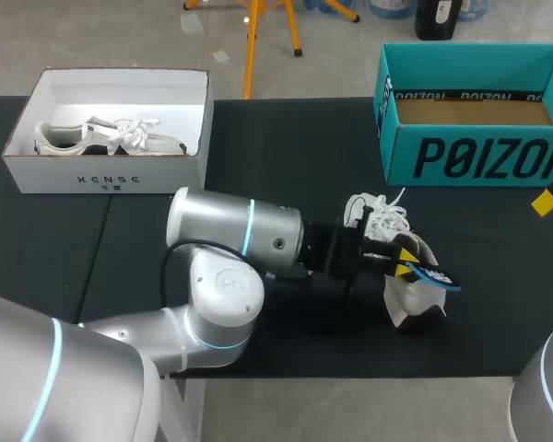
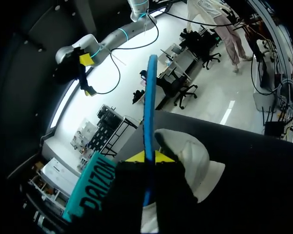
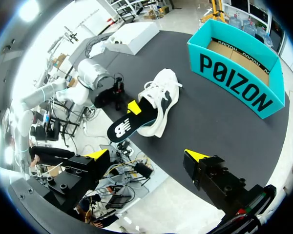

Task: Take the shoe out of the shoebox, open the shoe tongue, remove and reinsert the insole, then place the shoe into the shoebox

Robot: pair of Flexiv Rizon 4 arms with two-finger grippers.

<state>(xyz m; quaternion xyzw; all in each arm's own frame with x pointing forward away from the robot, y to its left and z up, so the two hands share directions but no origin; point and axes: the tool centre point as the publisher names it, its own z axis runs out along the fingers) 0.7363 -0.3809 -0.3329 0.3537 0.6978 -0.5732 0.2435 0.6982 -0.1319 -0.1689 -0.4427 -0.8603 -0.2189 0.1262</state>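
Left gripper (image 1: 405, 260) is clamped on the dark insole with a blue edge (image 1: 435, 276), yellow tips pinching it from both sides. In the left wrist cam the insole stands edge-on btwn the fingers, a thin blue strip running out ahead of them. Its far end sits at the opening of the white lace-up sneaker (image 1: 398, 293), but I can't tell how deep it goes, tbh.

The sneaker is on the black table mat (image 1: 258, 147), outside both boxes. It's in front of the teal cardboard shoebox (image 1: 470, 110) but not touching it, laces bunched on the side nearer that box. The teal box is open on top, w/ a brown cardboard floor showing inside.

Right gripper (image 3: 146, 155) hangs above the table's edge w/ its fingers spread wide and nothing btwn them. It's well apart from the sneaker. In the head cam only one of its yellow tips shows, just in front of the teal box.

Over on the left side of the mat there's a white open shoebox (image 1: 111, 170) w/ a second white sneaker (image 1: 111, 138) lying inside, well apart from the rest.
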